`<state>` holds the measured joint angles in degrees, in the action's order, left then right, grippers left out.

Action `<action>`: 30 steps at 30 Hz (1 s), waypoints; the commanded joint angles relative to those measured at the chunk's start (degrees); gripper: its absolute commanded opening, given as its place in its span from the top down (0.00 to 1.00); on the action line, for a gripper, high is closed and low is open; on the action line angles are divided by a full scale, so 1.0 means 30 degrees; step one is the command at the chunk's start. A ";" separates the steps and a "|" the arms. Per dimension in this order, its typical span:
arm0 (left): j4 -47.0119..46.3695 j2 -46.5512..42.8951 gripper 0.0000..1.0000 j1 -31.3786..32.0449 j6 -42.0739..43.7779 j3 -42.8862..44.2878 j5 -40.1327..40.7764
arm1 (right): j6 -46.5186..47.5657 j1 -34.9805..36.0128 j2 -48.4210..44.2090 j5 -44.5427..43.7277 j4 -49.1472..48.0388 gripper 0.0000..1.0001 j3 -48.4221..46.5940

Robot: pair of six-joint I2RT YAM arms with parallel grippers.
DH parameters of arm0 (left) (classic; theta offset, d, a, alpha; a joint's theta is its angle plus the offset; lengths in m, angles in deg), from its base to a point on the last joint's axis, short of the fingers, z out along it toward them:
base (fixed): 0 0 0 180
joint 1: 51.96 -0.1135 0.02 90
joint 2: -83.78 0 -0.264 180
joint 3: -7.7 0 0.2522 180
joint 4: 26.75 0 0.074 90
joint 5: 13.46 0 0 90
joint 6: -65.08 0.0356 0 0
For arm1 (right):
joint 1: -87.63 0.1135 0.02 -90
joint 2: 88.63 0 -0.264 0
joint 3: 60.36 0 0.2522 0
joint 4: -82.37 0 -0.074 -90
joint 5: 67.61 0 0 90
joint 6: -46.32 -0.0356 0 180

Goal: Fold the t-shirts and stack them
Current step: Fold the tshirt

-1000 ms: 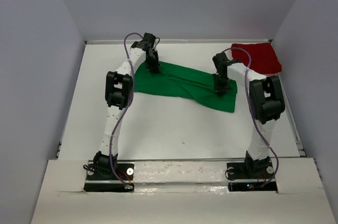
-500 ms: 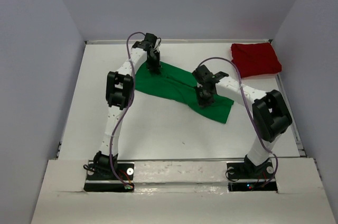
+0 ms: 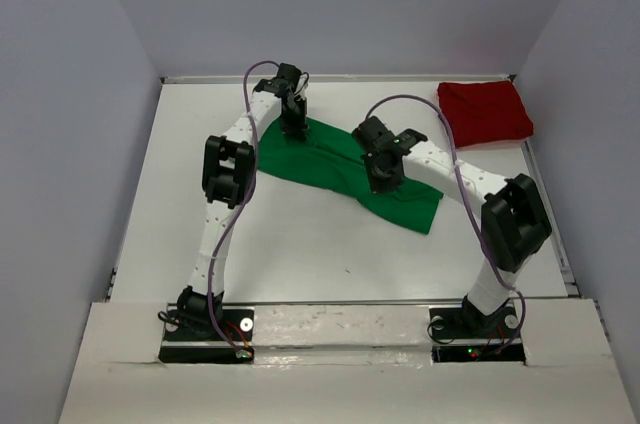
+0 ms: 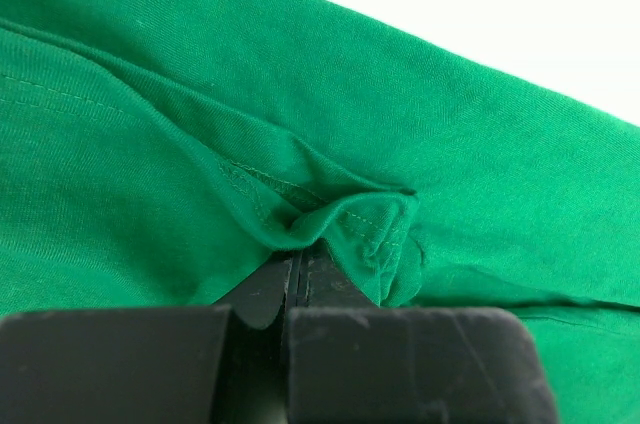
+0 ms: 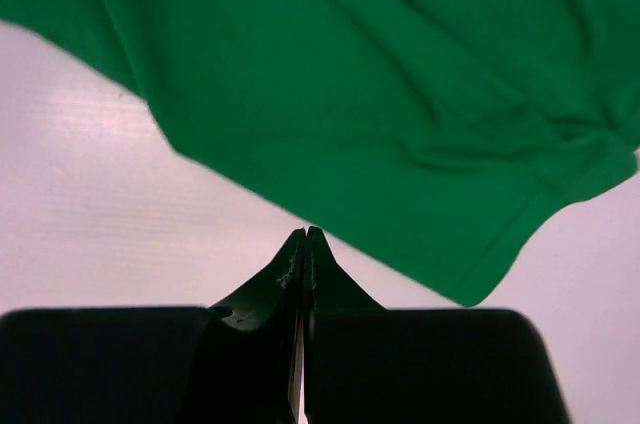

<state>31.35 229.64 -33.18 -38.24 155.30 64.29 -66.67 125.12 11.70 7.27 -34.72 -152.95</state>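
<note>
The bright green cloth t-shirt (image 3: 330,169) is light, limp and thin. It will sag, crease and trail from any single pinch, so it is best taken at hems or corners, two points at once, to keep an edge taut. It lies rumpled across the middle of the white bench (image 3: 300,254), running from 10 o'clock towards 4 o'clock, not yet a neat fold. The left fingers (image 4: 322,286) are pressed fully together at its 10 o'clock end, with a bunched hem nipped between the tips. The right fingers (image 5: 285,279) are likewise closed tight over the shirt's middle, tips meeting at a cloth edge; no cloth is caught between them. The dark red cloth t-shirt (image 3: 485,112) sits folded, well apart at the bench's 2 o'clock corner, where the stack would probably go.
</note>
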 commanded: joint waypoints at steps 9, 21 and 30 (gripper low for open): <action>-0.0248 -0.0662 1.00 0.0183 0.0075 -0.0610 -0.0750 | 0.2825 -0.5260 0.2089 0.1462 -0.1939 1.00 -0.2697; -0.0102 -0.0457 1.00 0.0125 0.0105 -0.0435 -0.0721 | 0.3412 -0.7458 0.5459 0.2608 -0.3169 1.00 -0.3169; 0.0017 0.0508 1.00 -0.0079 -0.0246 0.0883 -0.1305 | 0.2946 -0.7635 0.5990 0.4039 -0.3842 1.00 -0.1443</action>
<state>30.17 229.77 -33.22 -38.53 155.13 62.98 -57.29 102.30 28.23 16.04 -43.62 -159.77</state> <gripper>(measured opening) 0.010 0.010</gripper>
